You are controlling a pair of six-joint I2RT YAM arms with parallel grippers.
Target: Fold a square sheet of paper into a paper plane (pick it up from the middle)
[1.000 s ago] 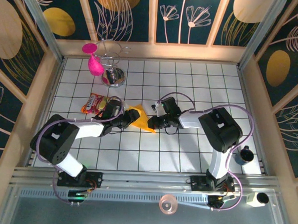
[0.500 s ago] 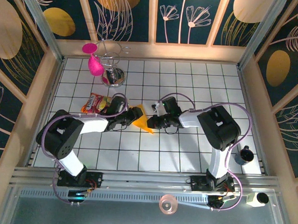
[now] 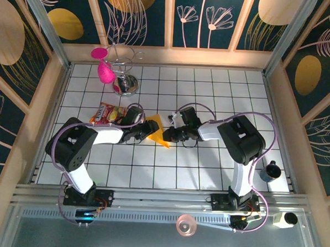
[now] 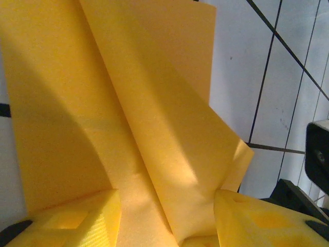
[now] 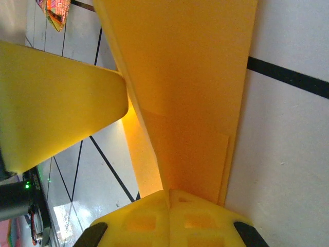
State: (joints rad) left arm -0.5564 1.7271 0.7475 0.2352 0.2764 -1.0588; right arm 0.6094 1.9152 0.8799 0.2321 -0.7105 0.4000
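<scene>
The paper plane [image 3: 159, 135] lies on the white tiled tabletop [image 3: 207, 170], just to the right of the snack packet [image 3: 105, 114]. Its point is turned toward the near edge. The left hand [image 3: 147, 132] is between the packet and the plane. In its wrist view its yellow fingers [image 4: 77, 221] stand spread, and a raised fold of the paper runs down between them; I cannot tell if they press it. The right hand [image 3: 168, 136] is on the side of the plane away from the packet, its fingers pressed together and pinching an edge of the folded paper. Behind the packet stands a wire stand [image 3: 124, 84] with a shiny base, and a pink object [image 3: 104, 71] is just beside it. Far to the right of the packet, nearer the arm bases, stands a dark mug [image 3: 270, 171]; what is inside it is too small to tell.
</scene>
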